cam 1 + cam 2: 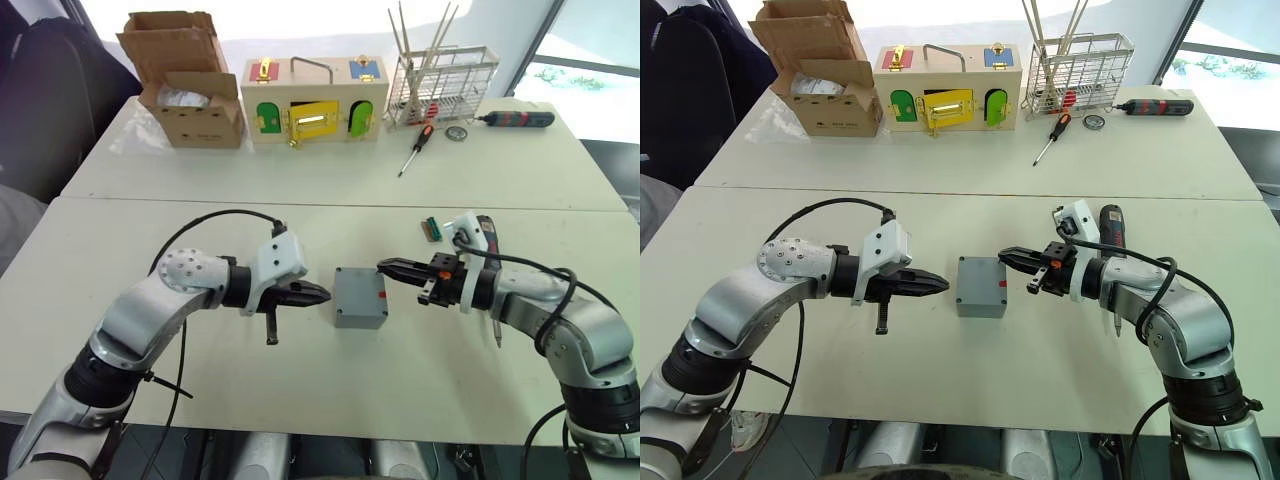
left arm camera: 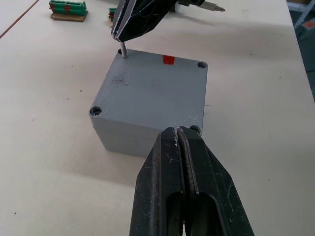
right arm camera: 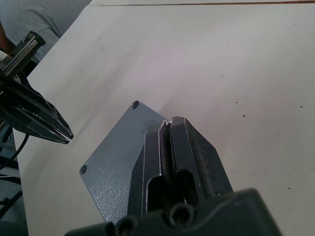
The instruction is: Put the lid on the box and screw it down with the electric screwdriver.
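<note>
The big pale table point(image 1: 120, 240) holds everything. Far behind the box point(image 1: 360, 314), at the back of the table, stand a wooden box with coloured doors point(image 1: 310, 100), an open cardboard carton point(image 1: 195, 110) and a wire rack point(image 1: 440, 85).

The left gripper point(image 1: 312, 293) hangs just to the left of the box, low over the table. Its two black fingers are pressed tight together with nothing between them. Their tips are very near the box's side, but I cannot tell if they touch it.

The right gripper point(image 1: 392, 267) reaches in from the right of the box, over its back right corner. Its fingers are pinched close on a small metal screw point(image 2: 123, 50). The screw points down, with its end at the corner hole there.

The electric screwdriver point(image 1: 487, 233) lies flat on the table to the right of the box, behind the right arm. No gripper holds it.

The box is grey and sits in the middle of the near table, between the two grippers. The lid point(image 2: 152, 88) lies flat on top of it, with a hole in each corner and a small red mark at one edge.

A slim hand screwdriver point(image 1: 415, 148) lies far behind the box. A small green part point(image 1: 431, 229) lies behind the box, to its right.
</note>
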Robot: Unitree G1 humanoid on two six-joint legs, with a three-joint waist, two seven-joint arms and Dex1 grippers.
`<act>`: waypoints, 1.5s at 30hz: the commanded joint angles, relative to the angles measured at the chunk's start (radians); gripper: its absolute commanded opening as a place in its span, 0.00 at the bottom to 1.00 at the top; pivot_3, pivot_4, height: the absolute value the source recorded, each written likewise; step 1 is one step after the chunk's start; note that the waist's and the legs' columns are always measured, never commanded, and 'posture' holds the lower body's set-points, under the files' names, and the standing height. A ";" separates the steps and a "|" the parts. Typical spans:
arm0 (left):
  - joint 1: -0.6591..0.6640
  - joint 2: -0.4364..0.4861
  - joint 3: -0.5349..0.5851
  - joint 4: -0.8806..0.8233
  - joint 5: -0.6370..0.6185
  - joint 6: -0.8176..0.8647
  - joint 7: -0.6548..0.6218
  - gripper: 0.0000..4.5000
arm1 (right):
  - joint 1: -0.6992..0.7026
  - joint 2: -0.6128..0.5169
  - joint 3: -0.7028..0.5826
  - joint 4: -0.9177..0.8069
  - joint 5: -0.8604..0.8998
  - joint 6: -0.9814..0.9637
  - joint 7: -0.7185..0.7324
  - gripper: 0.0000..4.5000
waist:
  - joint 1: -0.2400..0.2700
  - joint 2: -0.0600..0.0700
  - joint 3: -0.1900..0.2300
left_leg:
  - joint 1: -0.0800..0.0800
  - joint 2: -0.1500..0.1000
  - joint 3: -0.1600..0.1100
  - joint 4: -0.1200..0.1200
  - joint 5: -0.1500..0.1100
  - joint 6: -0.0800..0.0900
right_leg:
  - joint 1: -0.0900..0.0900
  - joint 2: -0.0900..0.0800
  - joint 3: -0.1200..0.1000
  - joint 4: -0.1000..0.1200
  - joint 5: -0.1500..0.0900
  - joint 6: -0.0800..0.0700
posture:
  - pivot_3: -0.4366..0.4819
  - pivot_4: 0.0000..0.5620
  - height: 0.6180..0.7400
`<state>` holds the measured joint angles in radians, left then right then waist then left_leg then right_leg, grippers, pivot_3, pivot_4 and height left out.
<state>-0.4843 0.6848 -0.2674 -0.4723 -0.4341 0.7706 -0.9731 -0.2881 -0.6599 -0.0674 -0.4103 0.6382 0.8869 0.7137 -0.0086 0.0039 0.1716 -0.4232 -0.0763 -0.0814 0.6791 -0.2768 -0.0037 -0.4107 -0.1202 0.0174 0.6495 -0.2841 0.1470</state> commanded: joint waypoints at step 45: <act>-0.013 -0.012 -0.010 0.002 0.014 -0.024 0.009 0.00 | -0.010 -0.029 0.046 0.001 -0.052 -0.037 0.027 0.01 | 0.000 0.000 0.000 | 0.000 0.000 0.000 0.000 0.000 0.000 | 0.000 0.000 0.000 0.000 0.000 0.000 | 0.48 0.27 0.92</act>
<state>-0.4850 0.6731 -0.2873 -0.4550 -0.4234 0.7674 -0.9638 -0.2922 -0.6753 -0.0338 -0.4051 0.5912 0.8546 0.7317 -0.0091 0.0039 0.1716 -0.4232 -0.0763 -0.0814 0.6791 -0.2768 -0.0037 -0.4108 -0.1202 0.0173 0.6495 -0.2842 0.1470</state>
